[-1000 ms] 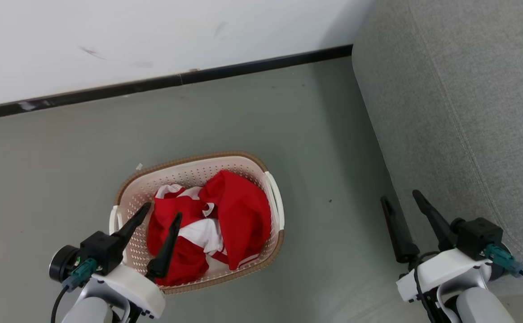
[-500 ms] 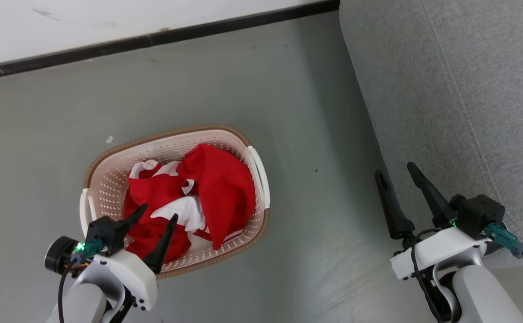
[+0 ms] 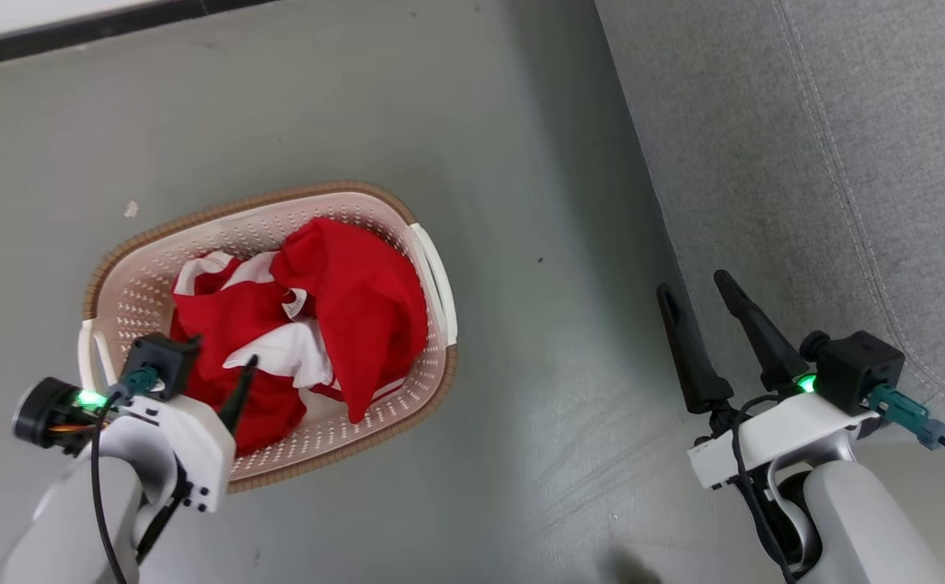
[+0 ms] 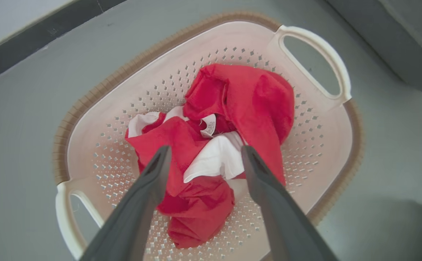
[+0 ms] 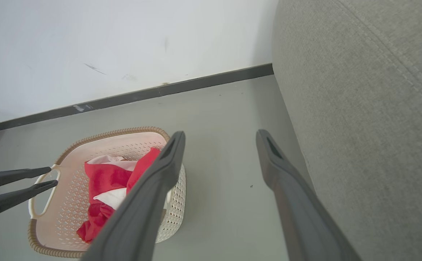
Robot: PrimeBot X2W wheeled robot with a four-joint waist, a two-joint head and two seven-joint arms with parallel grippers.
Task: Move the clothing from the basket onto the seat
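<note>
The clothing (image 4: pixel 239 98) is a crumpled heap of soft, bright red fabric with white panels folded in. One red piece is draped over the rest. It all lies inside the cream-white perforated plastic basket (image 4: pixel 316 145), which has a brown woven-look rim and white side handles. A small white tag (image 4: pixel 208 127) pokes out mid-heap, but I can't read its print. My left claw (image 4: pixel 205 150) is spread wide and empty above the heap. Its two dark fingers frame a white panel, and I can't tell whether the tips touch the cloth. The basket sits on the plain grey floor (image 3: pixel 521 162). To the right, well apart from the basket, my right claw (image 3: pixel 693 282) is wide open and empty, just beside the large grey woven-fabric seat (image 3: pixel 845 162) with its stitched seam.
</note>
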